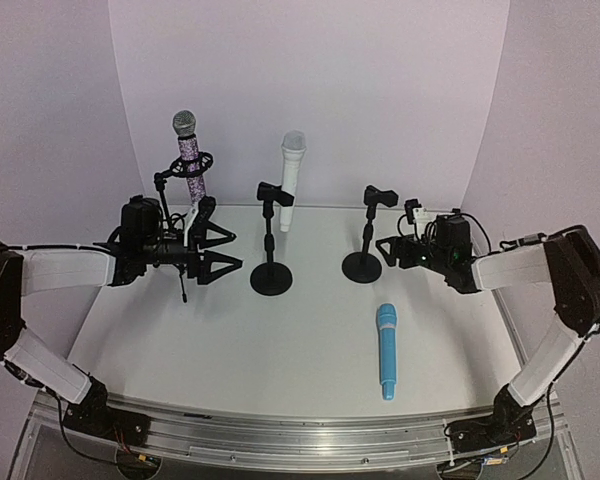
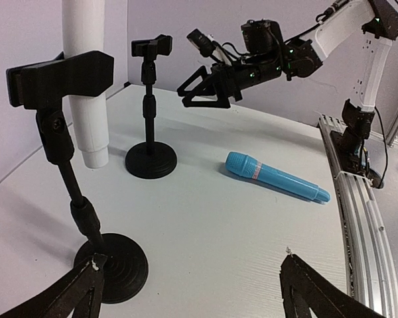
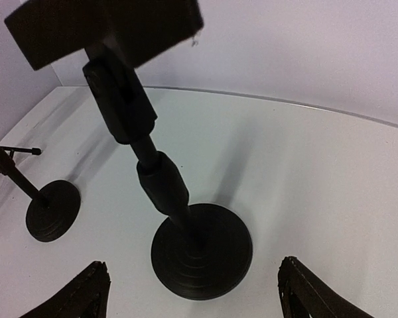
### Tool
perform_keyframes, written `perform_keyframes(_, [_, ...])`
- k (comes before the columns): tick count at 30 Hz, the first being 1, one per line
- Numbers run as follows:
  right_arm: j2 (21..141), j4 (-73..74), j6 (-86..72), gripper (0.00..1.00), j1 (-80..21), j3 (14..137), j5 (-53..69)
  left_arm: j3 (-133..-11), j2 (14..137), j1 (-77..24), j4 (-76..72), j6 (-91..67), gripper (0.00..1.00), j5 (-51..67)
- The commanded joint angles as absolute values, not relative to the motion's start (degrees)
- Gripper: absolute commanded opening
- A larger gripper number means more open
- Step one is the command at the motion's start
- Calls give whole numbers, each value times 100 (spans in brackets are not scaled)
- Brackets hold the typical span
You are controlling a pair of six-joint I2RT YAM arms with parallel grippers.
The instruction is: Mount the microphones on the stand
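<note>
The glittery purple microphone (image 1: 189, 152) stands upright in the clip of the left stand (image 1: 176, 215). The white microphone (image 1: 291, 180) sits in the clip (image 2: 60, 78) of the middle stand (image 1: 271, 275). The light blue microphone (image 1: 386, 350) lies flat on the table, its head pointing away from the arms. The right stand (image 1: 363, 262) has an empty clip (image 1: 380, 195). My left gripper (image 1: 232, 250) is open, just left of the middle stand, holding nothing. My right gripper (image 1: 382, 252) is open beside the right stand's stem, apart from it.
The white table (image 1: 230, 340) ends in a metal rail (image 1: 310, 435) at the near edge, and white walls close in behind and at the sides. In the left wrist view the blue microphone (image 2: 275, 177) lies right of the right stand (image 2: 150, 159).
</note>
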State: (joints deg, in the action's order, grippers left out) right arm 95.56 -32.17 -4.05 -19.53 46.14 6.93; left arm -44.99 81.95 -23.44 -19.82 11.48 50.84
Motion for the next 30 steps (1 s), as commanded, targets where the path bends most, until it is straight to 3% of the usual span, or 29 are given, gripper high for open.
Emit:
perform_keyframes(1, [10160,-4755,-304,83,-1973,5126,1327,-4301,7781,-2327,-2012,1041,92,4778])
perform_keyframes(11, [11453,-6320,-752,80,-1972,5599,1142,-4407,7728,-2324,-1975,1057,92,4850])
perform_keyframes(15, [11840,-7355,-930,75,-1977,5498,1040,-4481,7753,-2321,-1945,1066,92,4877])
perform_keyframes(24, [12270,-7530,-838,69,-2080,5826,827,-4655,7868,-2324,-1824,1200,92,4934])
perform_keyframes(27, [12385,-7543,-835,60,-2106,5913,800,-4730,7915,-2321,-1829,1225,92,4906])
perform_keyframes(30, [12426,-7561,-831,43,-2125,5879,818,-4790,7956,-2318,-1848,1254,92,4877])
